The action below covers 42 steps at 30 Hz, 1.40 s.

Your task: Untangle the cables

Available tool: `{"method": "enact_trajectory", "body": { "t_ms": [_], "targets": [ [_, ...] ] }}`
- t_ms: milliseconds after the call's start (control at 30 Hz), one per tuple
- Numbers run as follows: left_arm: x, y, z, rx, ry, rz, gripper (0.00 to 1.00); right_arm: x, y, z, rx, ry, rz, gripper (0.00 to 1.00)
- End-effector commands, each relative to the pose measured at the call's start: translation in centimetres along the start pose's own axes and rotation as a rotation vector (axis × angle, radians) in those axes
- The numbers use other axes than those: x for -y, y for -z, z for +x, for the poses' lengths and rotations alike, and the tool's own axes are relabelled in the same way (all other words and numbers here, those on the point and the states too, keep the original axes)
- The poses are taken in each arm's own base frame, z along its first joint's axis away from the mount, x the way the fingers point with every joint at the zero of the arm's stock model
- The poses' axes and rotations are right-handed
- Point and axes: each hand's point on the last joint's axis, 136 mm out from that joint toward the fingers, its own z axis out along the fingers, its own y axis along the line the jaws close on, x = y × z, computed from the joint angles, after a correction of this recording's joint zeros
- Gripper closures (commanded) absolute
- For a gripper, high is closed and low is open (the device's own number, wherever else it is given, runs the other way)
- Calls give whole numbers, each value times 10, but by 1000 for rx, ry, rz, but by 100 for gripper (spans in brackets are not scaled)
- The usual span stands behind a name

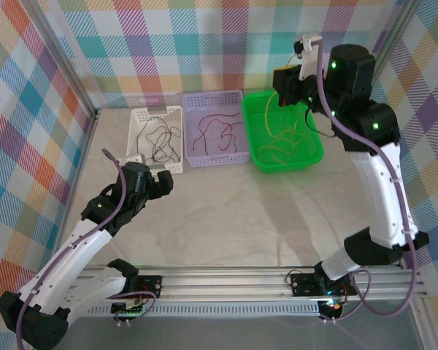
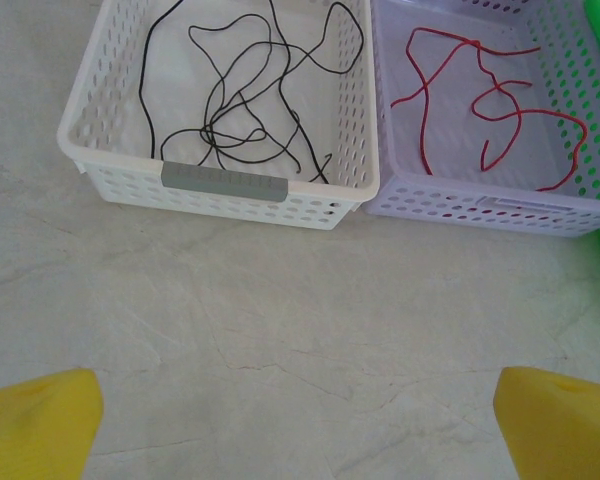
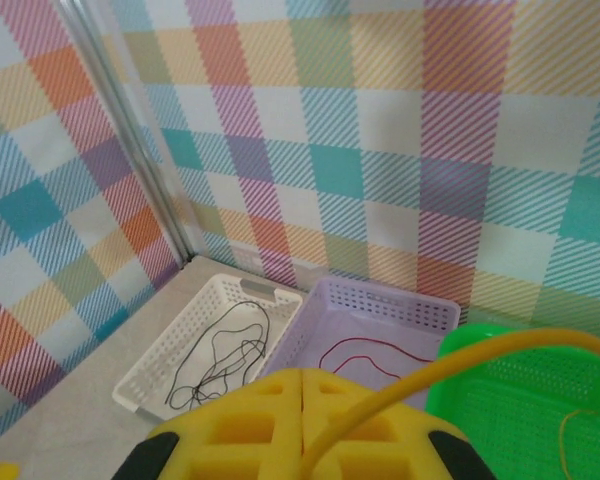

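Yellow cable (image 3: pixel 540 338) pinched btw shut R fingers (image 3: pixel 240 420) — L fingers (image 2: pixel 40 420) wide open, empty

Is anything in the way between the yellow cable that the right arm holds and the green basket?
Nothing visible. The yellow cable hangs from the right gripper, jaws shut on it, down into the open green basket directly below.

The baskets (image 2: pixel 325 205) are perforated plastic, the table (image 2: pixel 280 330) smooth matt.
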Motion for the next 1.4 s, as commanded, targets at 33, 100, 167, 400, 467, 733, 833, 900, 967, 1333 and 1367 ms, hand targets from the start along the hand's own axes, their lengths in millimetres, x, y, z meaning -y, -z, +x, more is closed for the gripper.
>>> {"method": "enact_trajectory", "body": {
  "t_ms": [33, 100, 167, 400, 467, 733, 833, 900, 967, 1333, 1367],
  "targets": [
    [0, 1, -2, 23, 1, -2, 0, 15, -17, -1, -18, -125, -87, 100],
    [-1, 0, -1, 23, -1, -6, 0, 29, -29, 3, -33, -153, -79, 100],
    [-1, -1, -1, 22, -2, -6, 0, 42, -42, 12, -60, -184, -82, 100],
    [0, -3, 0, 14, -5, -8, 0, 86, -78, 42, -130, -296, -102, 100],
    [0, -3, 1, 11, -5, -8, 0, 94, -86, 48, -144, -318, -108, 100],
    [0, -4, 1, 9, -7, -9, 0, 113, -116, 91, -245, -368, -95, 100],
    [0, -4, 2, 7, -7, -10, 0, 121, -127, 113, -303, -398, -79, 100],
    [0, -4, 2, 7, -7, -7, 0, 125, -134, 128, -343, -418, -71, 100],
    [0, -4, 2, 7, -9, -9, 0, 130, -141, 143, -378, -433, -59, 100],
    [0, -6, 3, 2, -12, -14, 0, 155, -168, 214, -527, -484, 11, 100],
    [0, -7, 3, 0, -13, -15, 0, 158, -171, 223, -549, -492, 23, 100]
  ]
}}
